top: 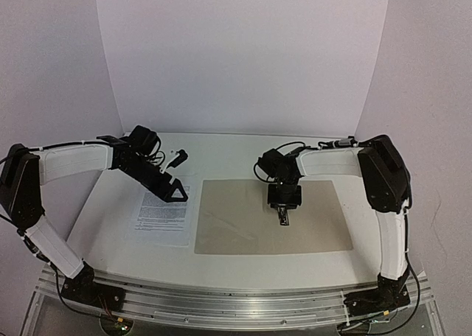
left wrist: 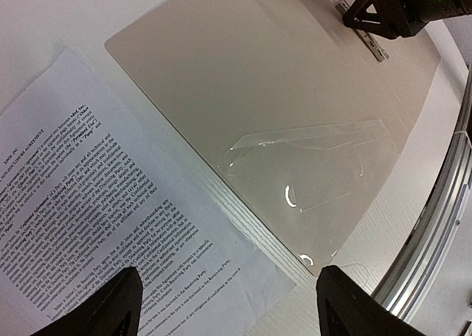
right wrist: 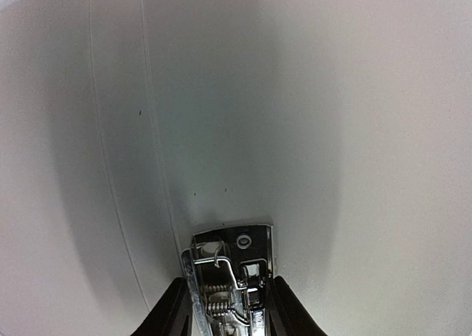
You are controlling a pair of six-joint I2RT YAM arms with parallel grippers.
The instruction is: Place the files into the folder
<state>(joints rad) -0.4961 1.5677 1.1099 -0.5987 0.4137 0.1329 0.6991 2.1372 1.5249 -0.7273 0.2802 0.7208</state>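
Folder (top: 236,222) clip (right wrist: 228,277) pinched between right fingers (right wrist: 171,315)

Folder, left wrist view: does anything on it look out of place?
Yes. What looks like a clear plastic sheet lies wrinkled on the folder near its front edge, glinting, one corner seemingly past the edge. Nothing looks torn or spilled.

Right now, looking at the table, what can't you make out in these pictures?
- Files: sheet count; too thin in top view, cut off by the left wrist view's edges.
- Their print: too small in top view to read.
- Metal clip: mostly under the right hand in top view; bottom edge crops it in right wrist view, so actual grip is unclear.
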